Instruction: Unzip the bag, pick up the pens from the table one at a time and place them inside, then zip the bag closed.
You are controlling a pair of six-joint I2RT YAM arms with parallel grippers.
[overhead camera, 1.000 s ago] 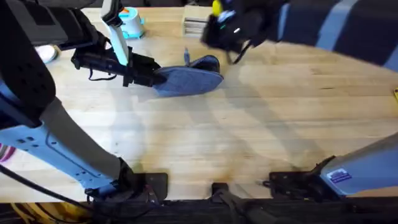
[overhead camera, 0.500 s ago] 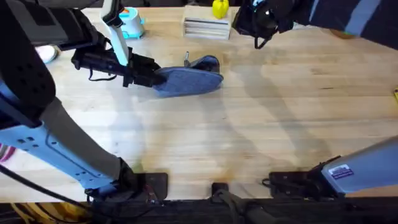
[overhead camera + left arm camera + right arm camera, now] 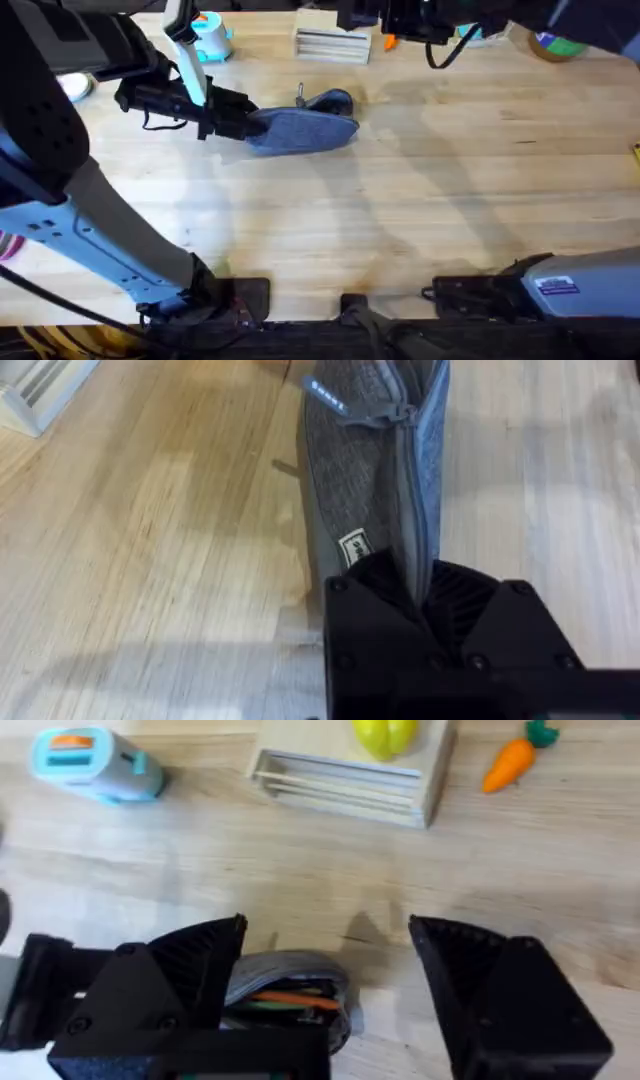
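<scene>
A: Where is the bag (image 3: pixel 300 127) seen?
B: Upper middle of the table (image 3: pixel 450 200), its left end pinched by the left gripper (image 3: pixel 240 122).
A: And the right gripper (image 3: pixel 325 990)?
B: Held spread wide, pens (image 3: pixel 290 1000) seen inside the bag below.

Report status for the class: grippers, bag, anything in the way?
Left gripper shut on the bag's end. Right gripper open, empty, raised at the table's far side. Bag mouth open, pens inside. Nothing in the way.
</scene>
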